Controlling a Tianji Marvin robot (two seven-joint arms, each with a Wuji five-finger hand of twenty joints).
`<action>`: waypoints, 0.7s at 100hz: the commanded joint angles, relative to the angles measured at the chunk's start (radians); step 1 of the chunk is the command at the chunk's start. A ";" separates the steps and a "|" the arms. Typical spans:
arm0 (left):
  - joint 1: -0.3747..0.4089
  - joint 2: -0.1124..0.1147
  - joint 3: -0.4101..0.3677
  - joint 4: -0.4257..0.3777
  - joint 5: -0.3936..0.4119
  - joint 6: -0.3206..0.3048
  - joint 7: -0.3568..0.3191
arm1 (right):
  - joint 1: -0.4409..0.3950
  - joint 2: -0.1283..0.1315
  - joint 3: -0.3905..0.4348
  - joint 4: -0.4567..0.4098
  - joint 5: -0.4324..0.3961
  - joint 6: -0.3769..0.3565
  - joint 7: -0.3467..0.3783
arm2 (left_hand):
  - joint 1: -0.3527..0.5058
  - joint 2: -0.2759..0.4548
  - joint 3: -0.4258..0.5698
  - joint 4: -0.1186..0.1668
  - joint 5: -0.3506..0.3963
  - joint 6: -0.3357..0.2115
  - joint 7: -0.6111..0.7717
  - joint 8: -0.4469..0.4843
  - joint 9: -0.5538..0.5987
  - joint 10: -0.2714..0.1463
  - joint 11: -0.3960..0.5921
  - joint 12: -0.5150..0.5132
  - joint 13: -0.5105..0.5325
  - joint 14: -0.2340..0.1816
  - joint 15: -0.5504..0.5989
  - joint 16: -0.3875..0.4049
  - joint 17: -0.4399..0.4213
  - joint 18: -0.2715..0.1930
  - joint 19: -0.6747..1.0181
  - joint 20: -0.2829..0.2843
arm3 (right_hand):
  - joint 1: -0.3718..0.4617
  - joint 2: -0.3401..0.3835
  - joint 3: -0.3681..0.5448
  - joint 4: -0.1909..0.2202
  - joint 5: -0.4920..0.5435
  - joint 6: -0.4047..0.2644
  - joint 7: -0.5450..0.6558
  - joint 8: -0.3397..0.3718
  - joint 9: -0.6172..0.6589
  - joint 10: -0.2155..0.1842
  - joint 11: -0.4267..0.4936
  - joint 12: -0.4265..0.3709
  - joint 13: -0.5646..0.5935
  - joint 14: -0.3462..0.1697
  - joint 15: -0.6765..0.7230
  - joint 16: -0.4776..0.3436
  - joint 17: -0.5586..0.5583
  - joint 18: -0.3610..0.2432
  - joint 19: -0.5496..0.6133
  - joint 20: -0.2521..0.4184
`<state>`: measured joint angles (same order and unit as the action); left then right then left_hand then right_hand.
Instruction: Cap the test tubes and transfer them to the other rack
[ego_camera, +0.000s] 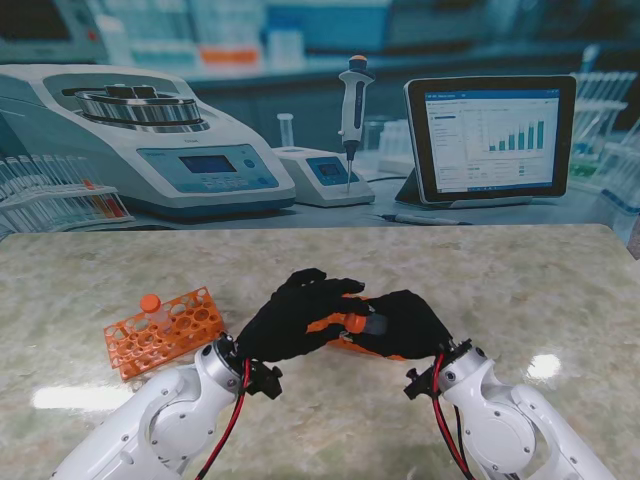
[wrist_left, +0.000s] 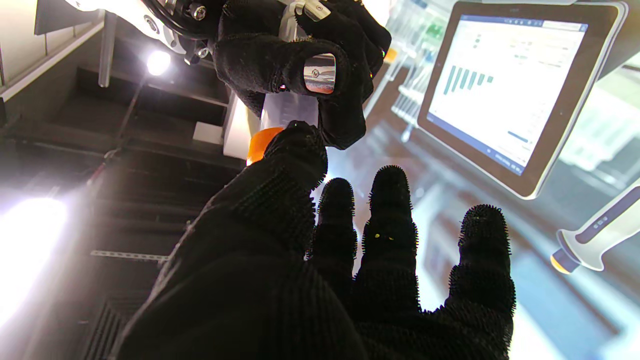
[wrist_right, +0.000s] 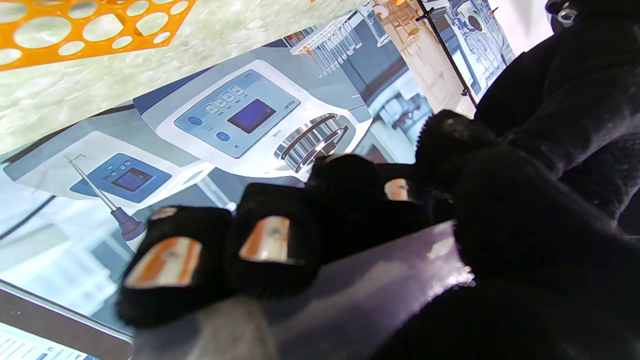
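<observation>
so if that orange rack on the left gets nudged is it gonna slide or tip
Probably slide. The orange rack looks like thin, hole-filled plastic, so likely light, and the table looks glossy and smooth. It sits low and wide, so tipping seems unlikely, though the one capped tube standing above it adds a little top weight.

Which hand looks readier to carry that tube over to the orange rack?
Right, probably: the right hand already grips the tube, while the left hand only touches the orange cap.
</observation>
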<state>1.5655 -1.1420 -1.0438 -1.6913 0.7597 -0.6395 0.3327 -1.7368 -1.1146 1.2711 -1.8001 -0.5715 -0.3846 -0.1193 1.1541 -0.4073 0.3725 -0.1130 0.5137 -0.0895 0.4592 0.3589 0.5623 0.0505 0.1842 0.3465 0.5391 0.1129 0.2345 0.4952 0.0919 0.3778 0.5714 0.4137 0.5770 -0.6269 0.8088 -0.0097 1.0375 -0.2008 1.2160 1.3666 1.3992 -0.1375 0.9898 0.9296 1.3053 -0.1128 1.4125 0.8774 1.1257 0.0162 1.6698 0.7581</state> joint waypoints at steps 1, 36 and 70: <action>0.008 0.001 -0.003 -0.010 0.006 -0.008 -0.002 | -0.006 -0.004 -0.002 -0.008 0.001 0.002 0.001 | 0.137 0.089 0.133 0.061 0.097 -0.165 0.079 0.009 -0.014 -0.036 -0.018 -0.020 -0.021 0.005 -0.019 -0.005 -0.016 -0.006 0.001 -0.021 | 0.009 0.017 -0.002 -0.019 0.043 -0.019 0.053 0.025 0.040 -0.017 0.009 0.017 0.019 -0.124 0.187 0.064 0.062 -0.060 0.256 0.056; 0.023 0.005 -0.030 -0.030 0.021 -0.020 -0.006 | -0.005 -0.004 -0.004 -0.008 0.003 0.002 0.001 | 0.137 0.107 0.180 0.051 0.117 -0.177 0.088 -0.001 -0.004 -0.039 -0.019 -0.023 -0.013 0.010 -0.018 -0.004 -0.010 -0.006 -0.008 -0.015 | 0.009 0.016 -0.003 -0.020 0.043 -0.022 0.052 0.025 0.040 -0.016 0.009 0.017 0.020 -0.124 0.187 0.063 0.062 -0.060 0.256 0.056; 0.040 0.003 -0.046 -0.061 -0.023 -0.001 -0.033 | -0.007 -0.004 -0.001 -0.009 0.003 0.001 0.004 | 0.109 0.268 -0.115 0.093 0.078 0.005 -0.017 -0.059 -0.018 -0.014 -0.028 -0.021 -0.013 0.033 -0.026 -0.009 -0.005 0.007 -0.016 0.002 | 0.008 0.017 -0.005 -0.021 0.043 -0.022 0.051 0.025 0.040 -0.017 0.008 0.017 0.019 -0.124 0.187 0.063 0.062 -0.060 0.256 0.056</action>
<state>1.5995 -1.1390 -1.0872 -1.7374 0.7429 -0.6479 0.3052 -1.7364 -1.1149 1.2715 -1.8014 -0.5698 -0.3846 -0.1188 1.2198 -0.2102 0.3036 -0.0465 0.6133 -0.1278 0.4759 0.3147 0.5623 0.0474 0.1790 0.3447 0.5391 0.1299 0.2337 0.4952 0.0917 0.3778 0.5714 0.4137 0.5770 -0.6269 0.8085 -0.0099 1.0375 -0.2012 1.2160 1.3666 1.3992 -0.1376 0.9898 0.9297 1.3052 -0.1128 1.4125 0.8774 1.1258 0.0162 1.6698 0.7570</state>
